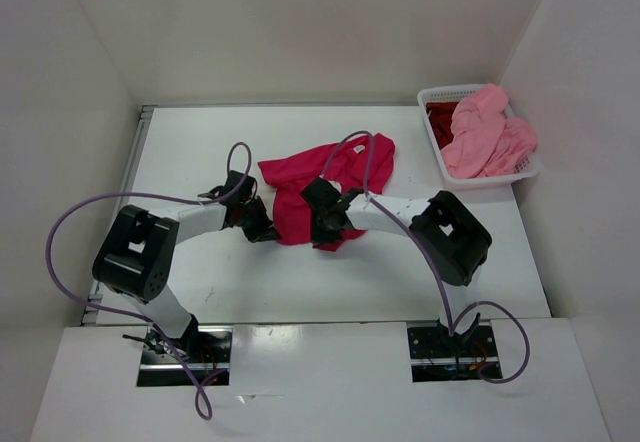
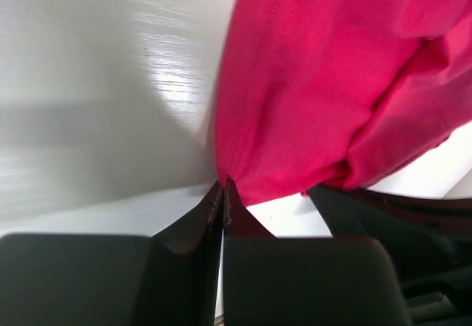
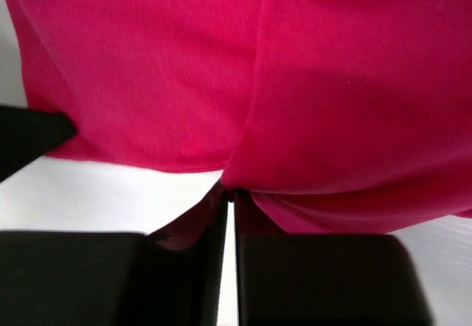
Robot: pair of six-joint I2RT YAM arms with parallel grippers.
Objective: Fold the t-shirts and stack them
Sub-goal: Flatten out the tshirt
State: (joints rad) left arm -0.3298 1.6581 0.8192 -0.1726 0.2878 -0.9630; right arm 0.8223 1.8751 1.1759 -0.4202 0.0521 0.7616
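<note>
Left gripper [image 2: 223,193]: jaws pinched together on the hem of the crimson-pink t-shirt [image 2: 332,75].
Right gripper [image 3: 228,192]: jaws closed on a fold at the same shirt's near edge.
Crimson-pink t-shirt: crumpled on the table [image 1: 200,152], between both arms.
Salmon t-shirt [image 1: 485,137]: draped over the white basket [image 1: 440,92], far right.
Dark red t-shirt [image 1: 438,117]: inside that basket.

left claw [image 2: 223,191] pinched closed on crimson-pink t-shirt [image 2: 332,82] hem corner, cloth bunched at right, glossy white tabletop [image 2: 96,82] beneath
</note>
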